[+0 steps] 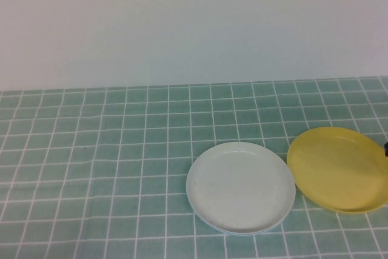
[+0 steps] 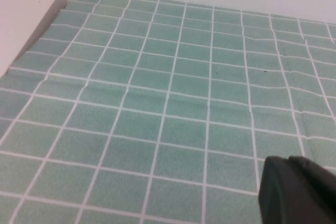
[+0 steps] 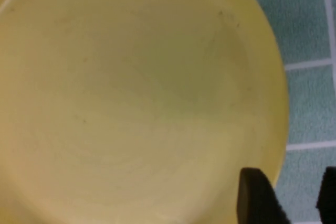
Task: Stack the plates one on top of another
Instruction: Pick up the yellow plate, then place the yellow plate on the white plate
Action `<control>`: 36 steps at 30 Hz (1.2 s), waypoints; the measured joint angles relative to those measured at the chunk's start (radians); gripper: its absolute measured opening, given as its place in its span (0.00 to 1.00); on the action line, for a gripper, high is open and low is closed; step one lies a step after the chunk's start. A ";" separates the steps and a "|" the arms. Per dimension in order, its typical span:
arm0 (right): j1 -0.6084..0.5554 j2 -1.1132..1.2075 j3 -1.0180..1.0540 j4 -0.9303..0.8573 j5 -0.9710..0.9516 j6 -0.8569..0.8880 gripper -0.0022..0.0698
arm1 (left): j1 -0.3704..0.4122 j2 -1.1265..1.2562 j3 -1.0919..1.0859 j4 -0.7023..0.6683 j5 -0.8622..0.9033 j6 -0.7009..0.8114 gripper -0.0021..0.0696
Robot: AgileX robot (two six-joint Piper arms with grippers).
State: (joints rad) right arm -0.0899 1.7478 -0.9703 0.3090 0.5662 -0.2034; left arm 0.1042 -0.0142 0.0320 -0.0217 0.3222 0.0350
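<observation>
A white plate (image 1: 240,187) lies flat at the middle right of the tiled cloth. A thin pale blue edge (image 1: 242,232) shows under its near rim; I cannot tell more of the light blue plate. The yellow plate (image 1: 337,168) lies to the right, its left rim at the white plate's right rim. It fills the right wrist view (image 3: 131,103). My right gripper (image 3: 291,176) is open and straddles the yellow plate's rim, one finger (image 3: 257,198) over the inside and the other outside. Only a dark tip (image 1: 385,148) of it shows in the high view. My left gripper (image 2: 289,161) hovers shut over bare cloth and is outside the high view.
The green tiled tablecloth (image 1: 91,168) covers the table up to a white wall (image 1: 182,22) at the back. In the left wrist view a white ledge (image 2: 26,19) borders the cloth's far corner.
</observation>
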 joint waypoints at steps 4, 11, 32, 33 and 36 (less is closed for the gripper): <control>0.000 0.041 -0.001 0.004 -0.023 -0.002 0.40 | 0.000 0.000 0.000 0.000 0.000 0.000 0.03; 0.000 0.101 -0.001 0.020 -0.050 -0.010 0.38 | 0.000 0.000 0.000 0.000 0.000 0.000 0.03; 0.000 -0.011 -0.167 0.199 0.044 -0.182 0.05 | 0.000 0.000 0.000 0.000 0.000 0.000 0.03; 0.000 -0.031 -0.181 0.228 0.058 -0.210 0.05 | 0.000 0.000 0.000 0.000 0.000 0.000 0.03; 0.000 -0.074 -0.219 0.324 0.125 -0.304 0.05 | 0.000 0.000 0.000 0.000 0.000 0.000 0.03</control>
State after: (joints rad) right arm -0.0899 1.6741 -1.1892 0.6333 0.6908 -0.5073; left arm 0.1042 -0.0142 0.0320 -0.0217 0.3222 0.0350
